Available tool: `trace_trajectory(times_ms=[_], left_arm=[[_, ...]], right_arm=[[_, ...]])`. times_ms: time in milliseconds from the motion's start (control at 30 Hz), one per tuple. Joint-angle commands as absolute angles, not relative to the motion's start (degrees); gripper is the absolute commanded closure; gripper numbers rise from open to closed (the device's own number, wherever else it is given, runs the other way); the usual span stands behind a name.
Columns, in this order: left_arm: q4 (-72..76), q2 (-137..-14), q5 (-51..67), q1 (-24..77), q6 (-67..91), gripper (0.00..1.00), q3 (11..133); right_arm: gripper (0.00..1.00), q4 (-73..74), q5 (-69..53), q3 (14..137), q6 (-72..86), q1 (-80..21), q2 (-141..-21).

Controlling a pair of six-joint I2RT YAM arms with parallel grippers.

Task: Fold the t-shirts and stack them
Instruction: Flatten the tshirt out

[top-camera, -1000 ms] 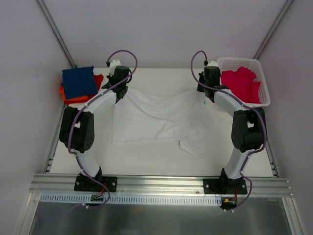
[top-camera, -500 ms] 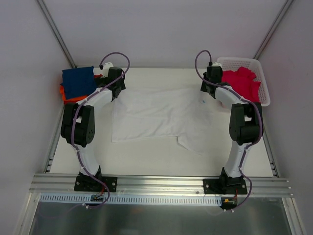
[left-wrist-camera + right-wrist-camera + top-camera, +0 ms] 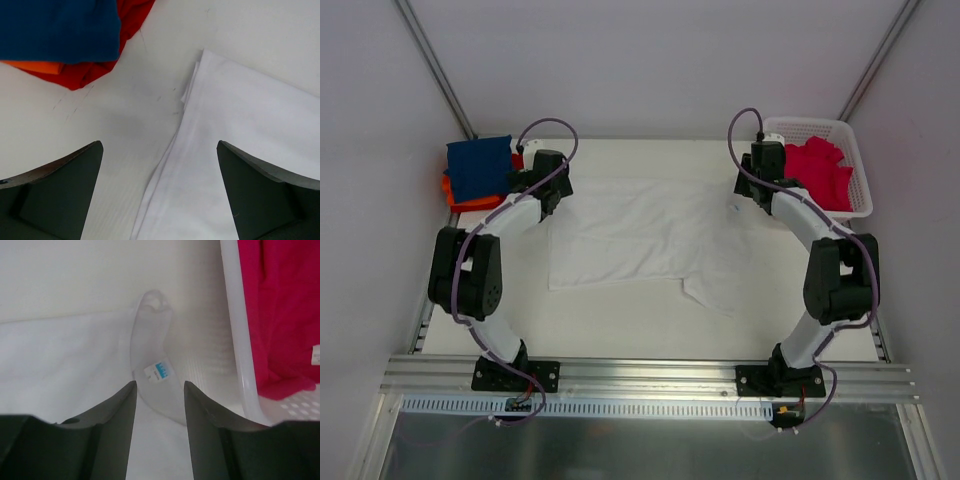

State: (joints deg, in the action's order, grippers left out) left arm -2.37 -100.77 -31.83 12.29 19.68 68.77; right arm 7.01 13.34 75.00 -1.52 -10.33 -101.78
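Your left arm reaches forward to the far left, elbow bent outward, wrist angled down. The dark left fingers are spread wide and grip nothing. Your right arm mirrors it at the far right. The dark right fingers are parted more narrowly, also free.

Plain white t-shirt (neck label white and blue), navy t-shirt, orange-red t-shirt, crimson-pink t-shirts, white lattice basket.

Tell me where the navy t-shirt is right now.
In the top view, the navy t-shirt lies folded at the far-left corner of the table, on top of the orange-red t-shirt, just left of the left end effector.
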Motion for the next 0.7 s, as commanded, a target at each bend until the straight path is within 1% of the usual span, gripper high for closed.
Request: trace_trajectory(times_ms=[0,133,333,433,533,667], left_arm=[[-3.5,-90.8,-29.6,13.4,23.2,0.01,63.6],[-7.8,-81.4,-30.4,17.0,26.4,0.01,58.2],[-15.4,-72.8,-29.9,23.2,32.7,0.01,51.8],[-17.0,-70.8,-28.5,26.2,36.4,0.01,48.0],[-18.2,-70.3,-30.2,29.6,39.3,0.01,44.5],[-18.6,-70.6,-31.1,30.3,42.3,0.01,40.1]], right_arm=[[0.54,7.9,15.5,70.8,-0.6,-13.4,-90.1],[0.54,10.8,15.0,65.1,-0.2,-17.5,-82.1],[0.54,14.1,15.0,55.1,2.9,-21.8,-69.1],[0.54,16.6,15.1,51.3,4.2,-23.7,-63.9],[0.54,17.3,14.7,47.5,5.5,-25.3,-59.3],[0.54,18.9,14.9,44.5,6.4,-26.3,-55.6]])
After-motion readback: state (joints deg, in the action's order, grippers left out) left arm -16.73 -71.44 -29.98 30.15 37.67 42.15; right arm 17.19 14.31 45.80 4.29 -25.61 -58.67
